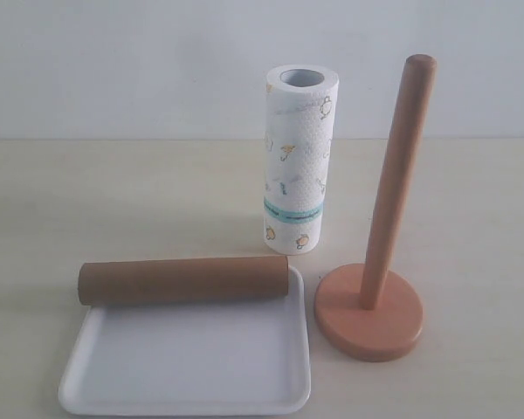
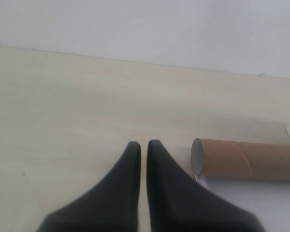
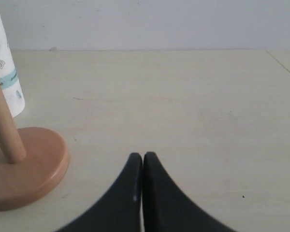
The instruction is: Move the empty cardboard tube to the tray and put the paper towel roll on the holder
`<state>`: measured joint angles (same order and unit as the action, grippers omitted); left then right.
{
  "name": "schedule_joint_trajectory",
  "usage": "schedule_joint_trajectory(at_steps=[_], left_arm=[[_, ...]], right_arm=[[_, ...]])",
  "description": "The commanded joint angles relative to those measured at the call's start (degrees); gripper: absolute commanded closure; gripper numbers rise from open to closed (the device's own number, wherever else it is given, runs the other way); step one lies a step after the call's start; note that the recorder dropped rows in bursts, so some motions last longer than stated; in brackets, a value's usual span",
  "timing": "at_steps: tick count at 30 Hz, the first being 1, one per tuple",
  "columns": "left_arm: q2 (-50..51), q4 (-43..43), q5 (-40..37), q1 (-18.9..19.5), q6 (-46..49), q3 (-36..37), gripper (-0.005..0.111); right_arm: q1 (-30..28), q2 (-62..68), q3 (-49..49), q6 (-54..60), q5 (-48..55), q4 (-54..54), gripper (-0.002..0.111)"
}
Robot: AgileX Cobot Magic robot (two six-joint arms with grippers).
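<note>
The left gripper point(image 2: 144, 144) and right gripper point(image 3: 143, 155) hang closed and empty. Nearest, at the left, the flat glossy white rectangular tray point(image 1: 183, 367) carries the long brown hollow cardboard tube point(image 1: 183, 279) crosswise on its far edge, so that half looks done; right of it the light wooden holder point(image 1: 367, 319) stands bare, rod free for the thick white embossed paper towel roll point(image 1: 299, 157), upright farther back, bearing orange cartoon prints and a teal band but no readable words.

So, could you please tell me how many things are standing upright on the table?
2: the paper towel roll at the back, and the holder to its right, nearer the camera. None seems hidden.
</note>
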<state>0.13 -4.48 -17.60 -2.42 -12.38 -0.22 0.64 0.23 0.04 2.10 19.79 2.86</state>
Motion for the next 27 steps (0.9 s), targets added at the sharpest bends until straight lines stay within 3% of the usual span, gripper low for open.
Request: schedule_joint_trajectory(at_steps=[1, 18, 21, 27], left_arm=[[-0.13, -0.09, 0.03, 0.14, 0.03, 0.22, 0.103], [-0.13, -0.83, -0.49, 0.14, 0.47, 0.22, 0.103], [-0.13, 2.15, -0.79, 0.14, -0.21, 0.16, 0.103], [-0.13, 2.55, -2.01, 0.14, -0.21, -7.75, 0.103]], right_arm=[[-0.11, -0.23, -0.04, 0.45, -0.02, -0.43, 0.108], [-0.11, -0.23, -0.04, 0.45, -0.12, -0.43, 0.108], [-0.11, -0.23, -0.04, 0.45, -0.12, -0.43, 0.108], [-0.11, -0.23, -0.04, 0.45, -0.12, -0.43, 0.108]])
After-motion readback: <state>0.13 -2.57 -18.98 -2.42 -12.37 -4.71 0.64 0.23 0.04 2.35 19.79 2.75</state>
